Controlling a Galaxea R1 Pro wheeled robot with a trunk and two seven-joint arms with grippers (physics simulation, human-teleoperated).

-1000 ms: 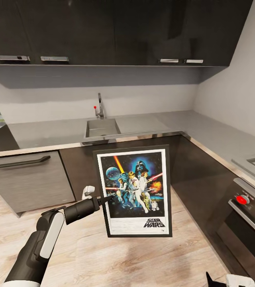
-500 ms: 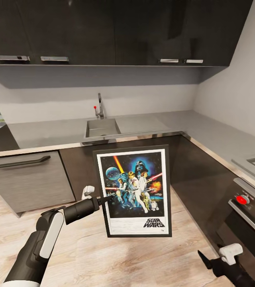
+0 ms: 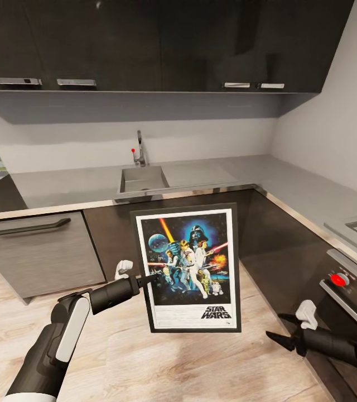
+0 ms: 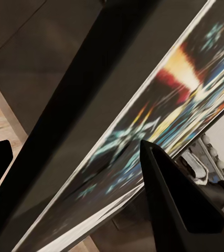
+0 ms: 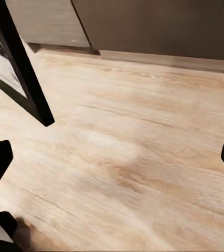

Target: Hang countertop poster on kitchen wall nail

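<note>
Left gripper (image 3: pixel 148 277) clamped on poster (image 3: pixel 192 268) left edge, held upright. Right gripper (image 3: pixel 281 329) at 4 o'clock, fingers apart, above floor (image 3: pixel 145 363).

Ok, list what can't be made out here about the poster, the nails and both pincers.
- Wall nails: none can be picked out on the pale wall in the head view; too small to tell.
- Left pincer: its grip on the poster sits at the frame's edge; the far finger is behind the poster.
- Poster artwork in the left wrist view: blurred, cut off by the edges.
- Right pincer: open, holding nothing.
</note>
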